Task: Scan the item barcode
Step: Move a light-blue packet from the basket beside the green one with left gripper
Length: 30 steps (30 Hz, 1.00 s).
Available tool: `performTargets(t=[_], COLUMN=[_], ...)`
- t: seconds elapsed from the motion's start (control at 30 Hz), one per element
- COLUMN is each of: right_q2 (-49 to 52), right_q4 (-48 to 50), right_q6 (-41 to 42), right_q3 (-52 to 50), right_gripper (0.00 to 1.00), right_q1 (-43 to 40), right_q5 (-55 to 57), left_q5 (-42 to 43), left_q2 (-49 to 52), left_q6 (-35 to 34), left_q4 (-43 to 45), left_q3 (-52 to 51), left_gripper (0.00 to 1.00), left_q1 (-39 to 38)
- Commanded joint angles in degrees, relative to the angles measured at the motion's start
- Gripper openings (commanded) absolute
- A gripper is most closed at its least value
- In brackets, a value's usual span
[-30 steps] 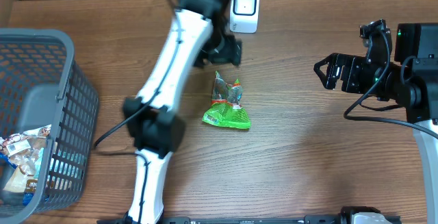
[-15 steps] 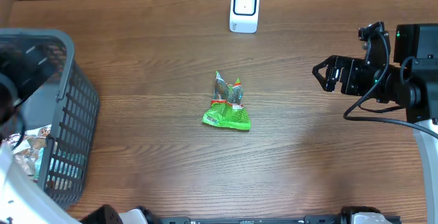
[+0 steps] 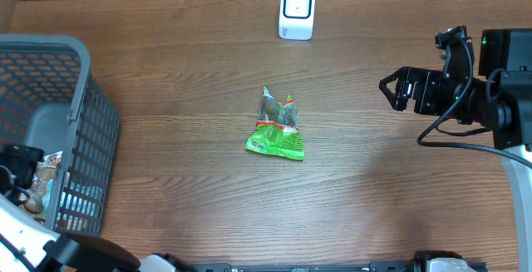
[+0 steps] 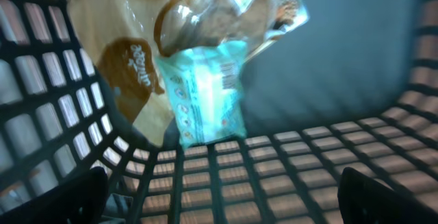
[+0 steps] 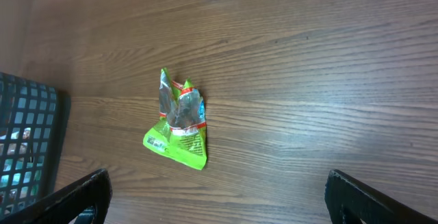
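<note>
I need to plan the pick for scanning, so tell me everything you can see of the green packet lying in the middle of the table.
The green packet is a small crumpled wrapper of shiny film: bright green at its wider end, a red band across, silvery and twisted at its narrower end. It lies flat on the wooden table, near the middle, touching nothing else. No barcode shows.

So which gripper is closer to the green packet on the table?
Right. The right gripper hovers to the right of the green packet; the left gripper is farther off, inside the basket at the far left.
</note>
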Motion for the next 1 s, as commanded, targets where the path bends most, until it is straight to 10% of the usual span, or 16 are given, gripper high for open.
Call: performTargets(t=[0.0,0.33,0.57,0.97], right_q2=[-0.6,-0.6,-0.6,-0.6], right_q4=[0.2,-0.1,-0.1,0.1], right_q6=[-0.5,-0.4,-0.4,-0.4], right_q3=[1.4,1.4,1.4,1.4], right_gripper=[1.0,1.0,1.0,1.0], right_q1=[0.1,0.1,0.1,0.1], right_q5=[0.1,0.1,0.1,0.1], left_q5=[-3.9,-4.1,-1.2,9.0], left_q2=[-0.6,-0.6,-0.6,-0.7], left_q6=[-2.3,-3.1,-3.3,-0.3], left_q4=[8.5,29.7,31.2,9.7], left_q3=[-13.1,-32.6,-31.9,2.0], left_gripper=[0.98,0.89,0.04,0.04], left_q1=[0.0,-0.7,-0.7,-3.3])
